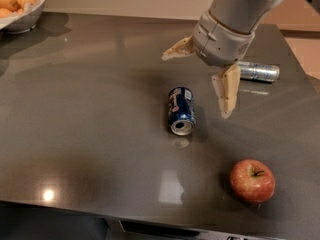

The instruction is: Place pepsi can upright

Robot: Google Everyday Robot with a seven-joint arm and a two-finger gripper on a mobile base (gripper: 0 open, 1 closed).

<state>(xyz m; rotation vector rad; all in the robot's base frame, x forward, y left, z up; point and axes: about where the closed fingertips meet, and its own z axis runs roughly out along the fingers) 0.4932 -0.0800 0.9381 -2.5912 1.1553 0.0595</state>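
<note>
The pepsi can (181,109) lay on its side on the dark bench (90,134), about midway between the left and right edges and well clear of both the front and back edges. It was dark blue with red-and-white marks on its wall. Its silver top with the pull-tab opening faced the front edge, its base toward the back edge. The pincer (196,86) hung just behind it, toward the right edge, fingers spread wide, not touching the can
</note>
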